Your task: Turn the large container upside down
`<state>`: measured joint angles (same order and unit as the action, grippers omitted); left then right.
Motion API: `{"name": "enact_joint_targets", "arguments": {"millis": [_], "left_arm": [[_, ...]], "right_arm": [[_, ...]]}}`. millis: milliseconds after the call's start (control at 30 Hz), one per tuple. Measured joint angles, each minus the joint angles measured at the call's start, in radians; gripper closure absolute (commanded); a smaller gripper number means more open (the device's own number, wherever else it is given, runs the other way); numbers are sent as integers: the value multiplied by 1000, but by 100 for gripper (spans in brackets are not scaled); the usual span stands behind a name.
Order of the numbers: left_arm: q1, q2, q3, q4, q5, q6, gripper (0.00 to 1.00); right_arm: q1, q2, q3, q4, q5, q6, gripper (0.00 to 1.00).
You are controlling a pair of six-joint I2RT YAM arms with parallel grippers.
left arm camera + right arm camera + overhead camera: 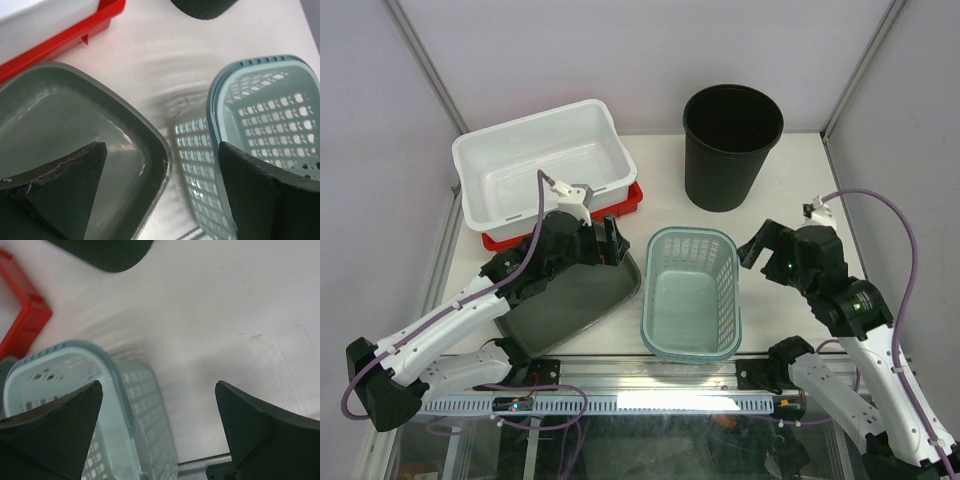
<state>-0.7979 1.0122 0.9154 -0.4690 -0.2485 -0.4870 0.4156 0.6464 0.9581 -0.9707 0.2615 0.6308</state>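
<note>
The large container, a deep white tub [530,122], stands upright with its mouth up at the back left, resting on a red tray [625,205]. Its corner shows at the top left of the left wrist view [35,20]. My left gripper [613,243] is open and empty, in front of the tub and apart from it. In the left wrist view it [162,150] hangs over the gap between a grey-green tray and a teal basket. My right gripper [758,245] is open and empty at the right, far from the tub; in the right wrist view it [159,387] is above the basket's right side.
A tall black bucket [730,145] stands at the back centre-right. A light teal perforated basket [692,295] sits near the front centre. A grey-green tray [575,300] lies under my left arm. The red tray [70,35] edges the tub's front.
</note>
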Motion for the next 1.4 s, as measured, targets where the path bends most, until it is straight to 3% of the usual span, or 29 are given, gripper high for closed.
{"name": "enact_joint_targets", "arguments": {"millis": [300,533,600,667,833,900,1000,1233,1400], "left_arm": [[-24,-52,-71,50,104,-59,1],[-28,-46,-105,71,134,-95,1],[-28,-42,-105,78,146,-99,1],[-28,-39,-105,84,151,-101,1],[-28,-35,-113,100,154,-102,1],[-28,-34,-118,101,155,-103,1],[-28,-34,-125,101,156,-105,1],[-28,-28,-126,103,159,-106,1],[-28,-20,-126,103,165,-105,1]], "right_arm": [[2,4,-100,53,-293,-70,1],[78,67,-107,20,-264,-62,1],[120,99,-107,0,-213,-43,10],[150,127,-107,-21,-170,-26,25],[189,142,-106,-47,-97,12,80],[206,149,-103,-44,-87,16,92],[239,159,-101,-50,-55,33,100],[262,160,-89,-67,31,49,100],[262,197,-10,-72,203,19,100]]}}
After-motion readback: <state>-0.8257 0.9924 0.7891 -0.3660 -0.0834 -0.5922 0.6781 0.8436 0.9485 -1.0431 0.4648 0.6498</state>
